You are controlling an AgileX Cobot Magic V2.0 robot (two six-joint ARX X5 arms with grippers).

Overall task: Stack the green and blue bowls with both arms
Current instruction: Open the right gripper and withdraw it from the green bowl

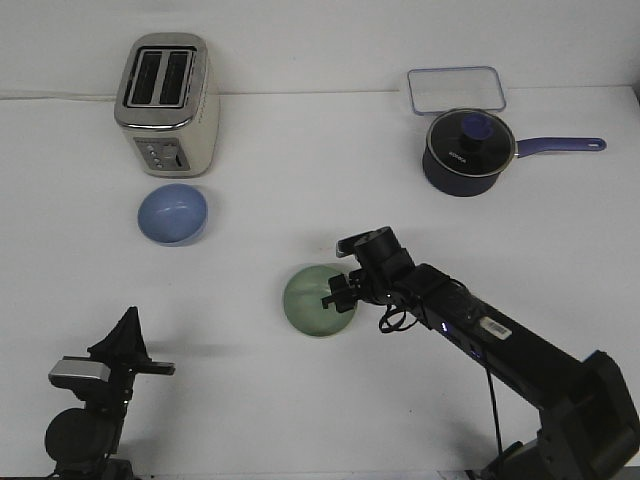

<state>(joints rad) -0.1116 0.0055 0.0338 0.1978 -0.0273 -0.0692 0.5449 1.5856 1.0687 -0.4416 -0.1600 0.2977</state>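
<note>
Bowls: one green bowl point(316, 300), one blue bowl point(172, 213)

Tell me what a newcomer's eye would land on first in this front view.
Probably the right arm reaching in from the lower right, its right gripper at the rim of the green bowl in the table's middle. Next, the blue bowl sitting alone in front of the toaster at the back left, and the saucepan at the back right.
</note>
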